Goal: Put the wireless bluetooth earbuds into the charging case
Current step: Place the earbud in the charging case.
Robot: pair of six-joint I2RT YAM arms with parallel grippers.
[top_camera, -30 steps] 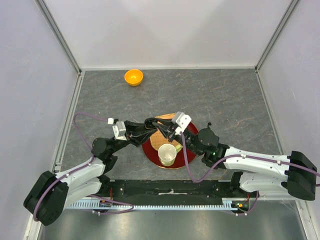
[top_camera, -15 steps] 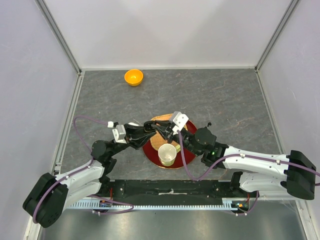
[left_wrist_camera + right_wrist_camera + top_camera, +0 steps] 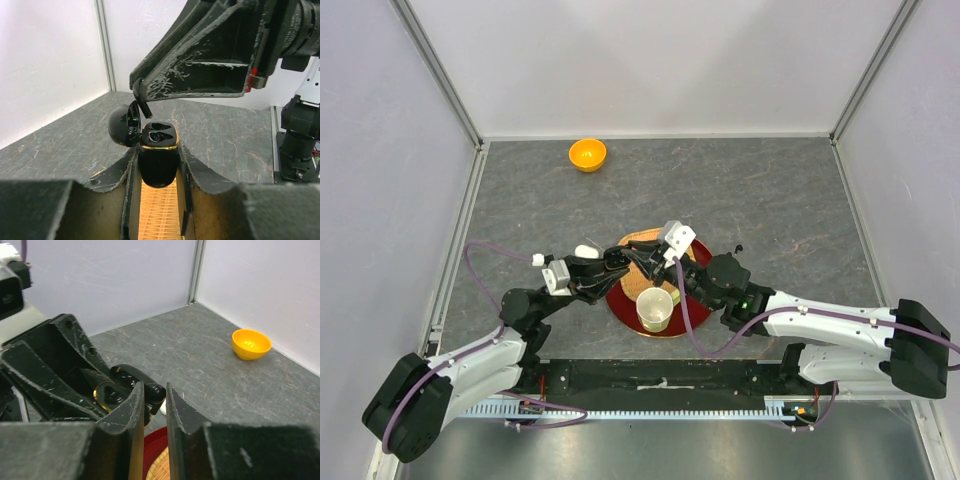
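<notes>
Grey marbled tabletop (image 3: 770,190), white walls (image 3: 650,60); black charging case (image 3: 158,162) in left hand (image 3: 157,150)

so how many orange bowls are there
1: the orange bowl, alone at the far edge, left of centre. Part of the middle is covered, so another could be hidden.

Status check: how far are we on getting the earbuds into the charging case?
Done: the black charging case is clamped upright in the left gripper, with its lid open. In hand: the right gripper appears to pinch a black earbud just above the case by the lid, not yet seated. Left: lower it into a well and release. The glossy interior does not show whether a bud already sits inside.
</notes>
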